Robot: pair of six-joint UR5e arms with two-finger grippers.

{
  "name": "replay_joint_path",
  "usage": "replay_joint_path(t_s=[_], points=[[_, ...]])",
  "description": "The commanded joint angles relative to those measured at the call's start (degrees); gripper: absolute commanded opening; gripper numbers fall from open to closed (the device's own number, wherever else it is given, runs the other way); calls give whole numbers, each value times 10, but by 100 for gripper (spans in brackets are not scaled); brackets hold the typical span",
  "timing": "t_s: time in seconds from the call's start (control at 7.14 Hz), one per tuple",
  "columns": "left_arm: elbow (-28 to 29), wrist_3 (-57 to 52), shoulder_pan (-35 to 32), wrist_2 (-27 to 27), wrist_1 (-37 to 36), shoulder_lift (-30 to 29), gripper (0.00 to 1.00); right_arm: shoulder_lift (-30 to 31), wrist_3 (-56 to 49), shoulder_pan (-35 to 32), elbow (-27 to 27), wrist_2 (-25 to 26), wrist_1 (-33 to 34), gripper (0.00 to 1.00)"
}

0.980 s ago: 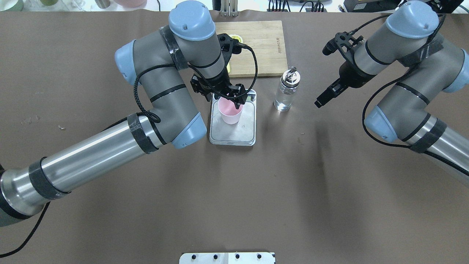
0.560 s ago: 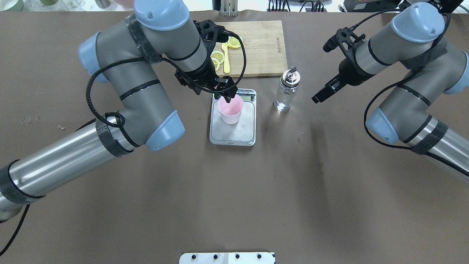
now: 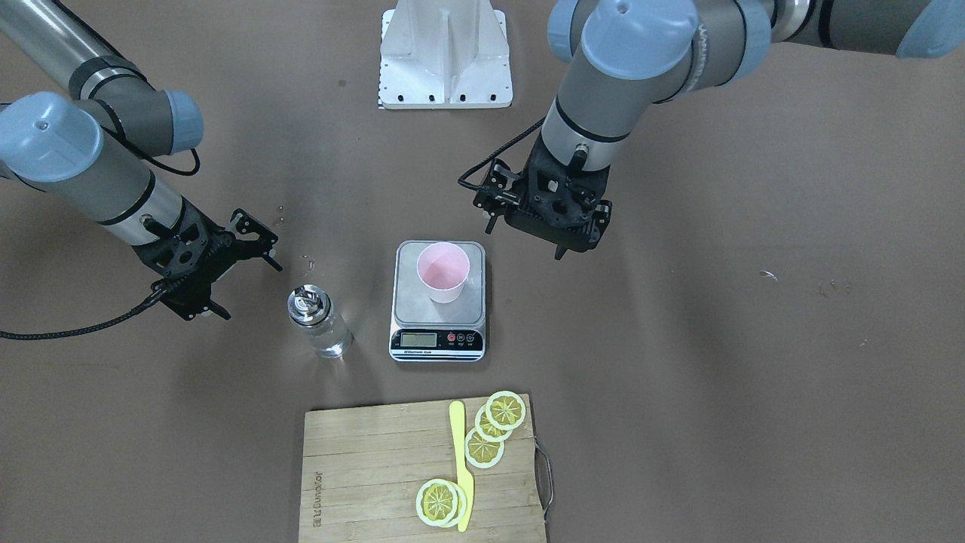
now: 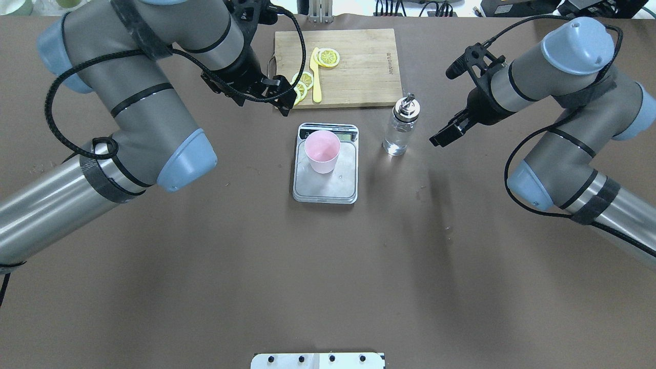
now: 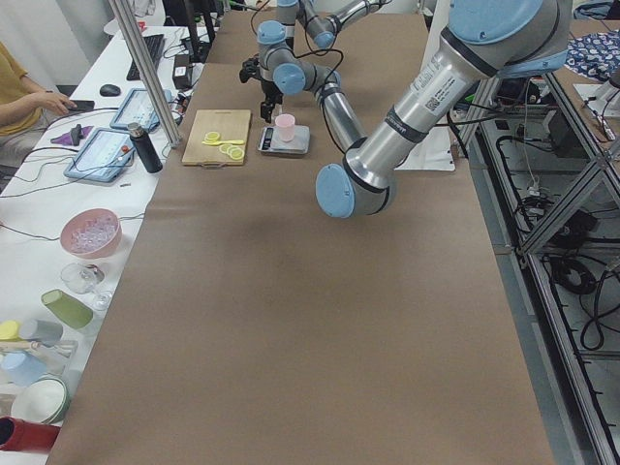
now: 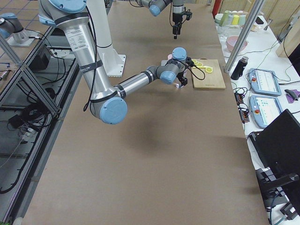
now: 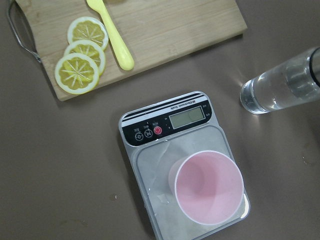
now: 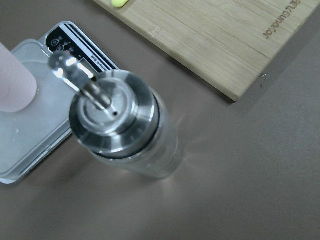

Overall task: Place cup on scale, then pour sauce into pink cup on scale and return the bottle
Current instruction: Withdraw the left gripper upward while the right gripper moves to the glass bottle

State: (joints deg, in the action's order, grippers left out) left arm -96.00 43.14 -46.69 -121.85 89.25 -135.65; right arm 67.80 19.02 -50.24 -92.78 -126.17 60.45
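**cup is on the scale; the bottle grasp is coming up**

we are reading the clock from the overhead view, with 12 o'clock pointing away from the robot's base. the cup [image 4: 322, 151] is standing upright and empty on the scale [image 4: 328, 190], around the middle of the platform. nothing is touching it, so we are judging the first step done.

the left gripper [image 3: 528, 237] is hanging at about 11 o'clock of the cup, clear of it and over the bare table beside the scale. its fingers are looking spread and are gripping nothing.

the bottle [image 4: 402, 128] is standing upright on the table at 3 o'clock of the scale, just beside it and not touching. the sauce [image 7: 272, 95] is showing clear through the glass. the right gripper [image 3: 252, 290] is sitting at 3 o'clock of the bottle, near it but apart. its fingers are parted wide and empty, and its wrist camera is looking straight down on the chrome spout.

we are taking the bottle pickup as the step in hand. next, we are expecting the right gripper to need to:
- drop level with the glass body below the cap
- slide toward 9 o'clock until the fingers are straddling the bottle
- close gently, because the glass is smooth and the scale is close by
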Motion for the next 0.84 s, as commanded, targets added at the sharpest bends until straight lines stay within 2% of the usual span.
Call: replay_joint_path(t_s=[0.0, 0.28, 0.56, 0.7], points=[[-2, -1, -13, 1, -1, 6, 97, 17, 34, 17, 1, 26, -62, 100], [-4, -1, -17, 1, -1, 6, 97, 11, 63, 24, -9, 45, -73, 100], [-6, -1, -18, 1, -1, 6, 97, 11, 93, 48, 0, 93, -136, 100], [-5, -1, -18, 2, -1, 6, 97, 13, 98, 59, 8, 107, -148, 100]])
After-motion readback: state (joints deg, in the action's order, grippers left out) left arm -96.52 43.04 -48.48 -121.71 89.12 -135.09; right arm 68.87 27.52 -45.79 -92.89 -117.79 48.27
